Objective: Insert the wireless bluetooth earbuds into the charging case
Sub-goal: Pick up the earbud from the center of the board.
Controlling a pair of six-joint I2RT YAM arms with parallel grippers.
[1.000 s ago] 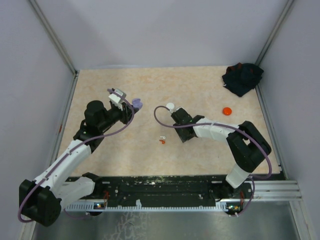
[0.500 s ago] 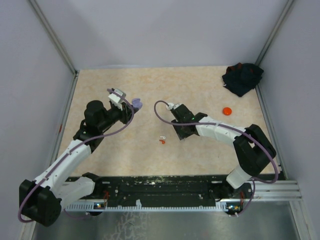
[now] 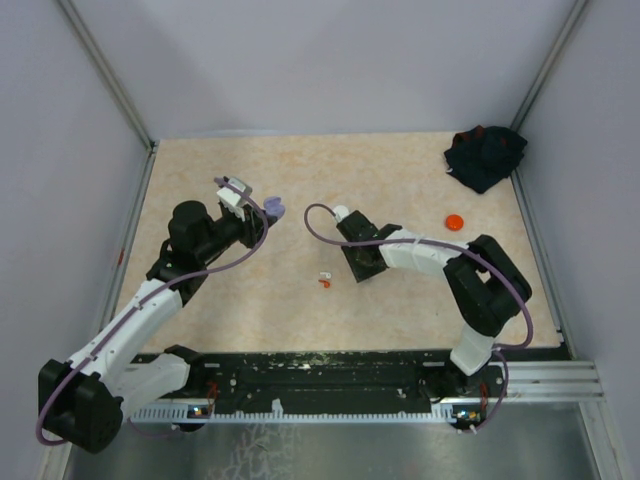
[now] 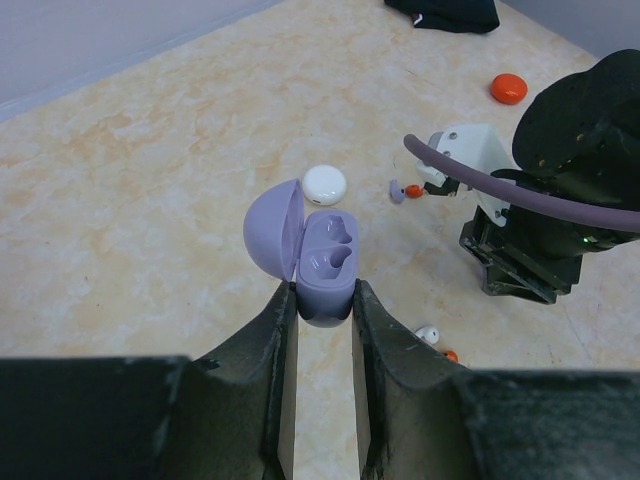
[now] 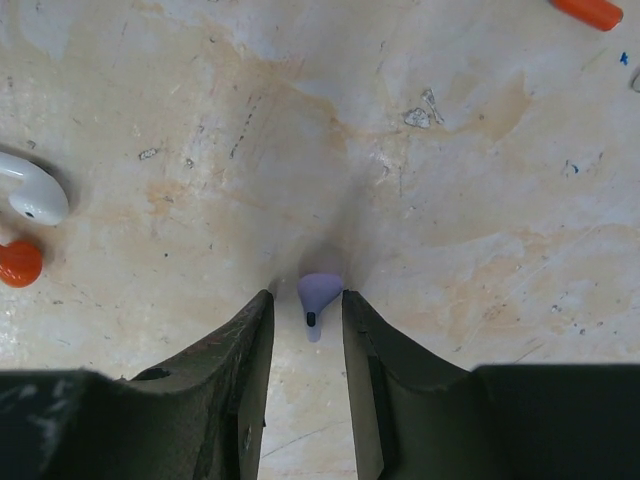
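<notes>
The open lavender charging case (image 4: 326, 255) was held clamped in the left pincer (image 4: 324, 296). The purple earbud (image 5: 320, 292), lying on the worktop (image 5: 450, 200), was straddled by the narrowly parted right pincer (image 5: 306, 298), a gap left on one side.

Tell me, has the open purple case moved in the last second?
No. In the top view the purple case, clamped in the left arm's jaws, lies just as far from the orange disc as before.
</notes>
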